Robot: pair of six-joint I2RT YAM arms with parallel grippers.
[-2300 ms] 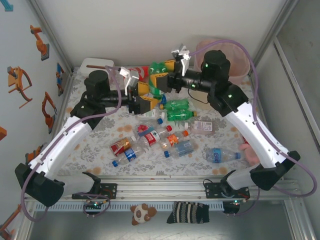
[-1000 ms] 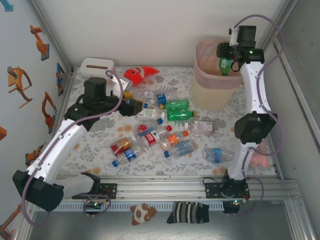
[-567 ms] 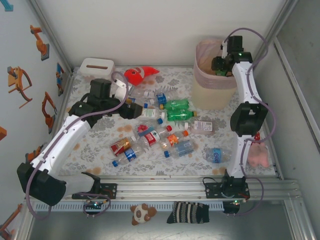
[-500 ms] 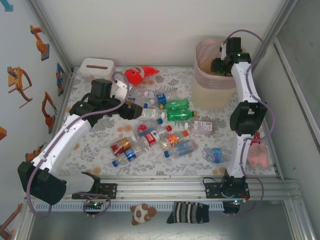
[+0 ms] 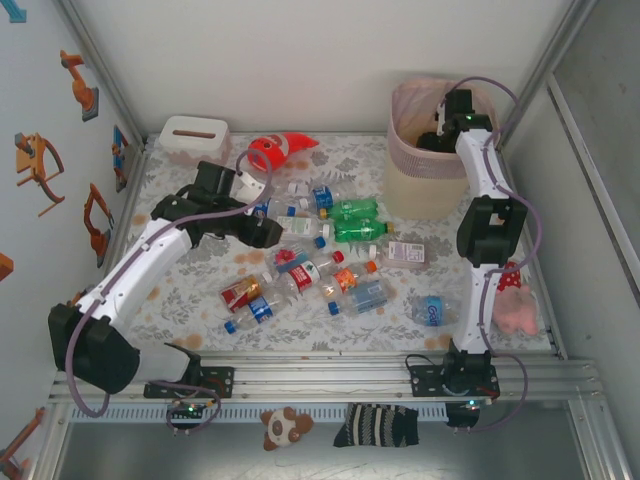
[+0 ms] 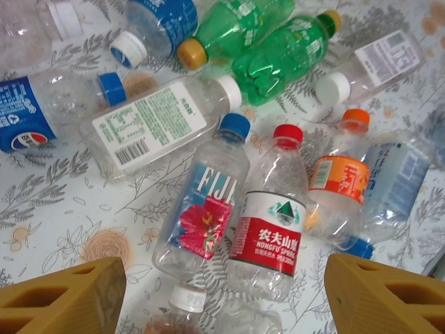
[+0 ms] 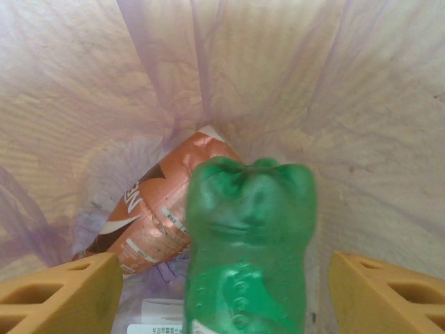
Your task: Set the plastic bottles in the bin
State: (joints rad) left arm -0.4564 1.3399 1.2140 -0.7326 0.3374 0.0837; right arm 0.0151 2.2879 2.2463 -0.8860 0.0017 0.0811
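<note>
Several plastic bottles (image 5: 320,250) lie scattered mid-table. My left gripper (image 5: 262,232) hovers open above them; in its wrist view a Fiji bottle (image 6: 206,209) with a blue cap and a red-labelled bottle (image 6: 271,223) lie side by side between its spread fingers (image 6: 62,296). My right gripper (image 5: 437,140) is down in the mouth of the bin (image 5: 430,190) at the back right. It is open: a blurred green bottle (image 7: 247,243) hangs bottom-first between the fingers (image 7: 386,292) with gaps on both sides. Below it, an orange crushed bottle (image 7: 160,209) rests on the pink liner (image 7: 278,83).
A white tissue box (image 5: 193,135) and a red-orange fish toy (image 5: 278,150) sit at the back left. A pink soft toy (image 5: 515,305) lies at the right edge beside the right arm. Two green bottles (image 6: 271,42) lie beyond the left gripper.
My right gripper sank into the bin's mouth and opened off the green bottle. My left gripper moved left and nearer, over the bottle pile.
</note>
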